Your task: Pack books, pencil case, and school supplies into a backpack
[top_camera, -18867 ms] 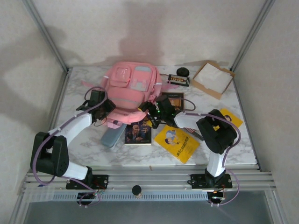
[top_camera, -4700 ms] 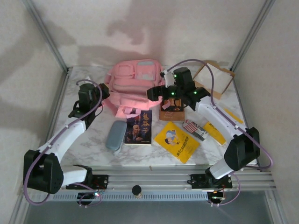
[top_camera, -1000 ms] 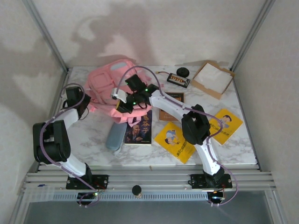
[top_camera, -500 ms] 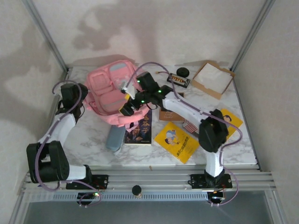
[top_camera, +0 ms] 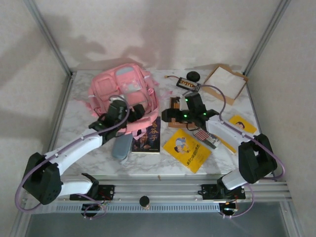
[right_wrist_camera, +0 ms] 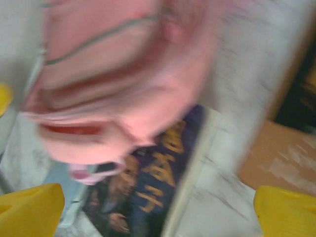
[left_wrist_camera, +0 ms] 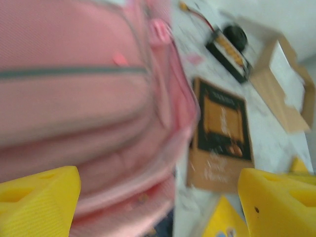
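No item packed, by look. Pink backpack [top_camera: 123, 94] upper centre-left. Dark blue book [top_camera: 147, 138], brown book [left_wrist_camera: 219, 133], yellow books [top_camera: 186, 149], pencil case [top_camera: 121, 146], flag-striped pack [top_camera: 201, 134] on worktop [top_camera: 247, 159]. Left hand [top_camera: 136, 112], right hand [top_camera: 167, 114] open, empty.

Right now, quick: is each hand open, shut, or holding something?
Left hand: open, holding nothing.
Right hand: open, holding nothing.
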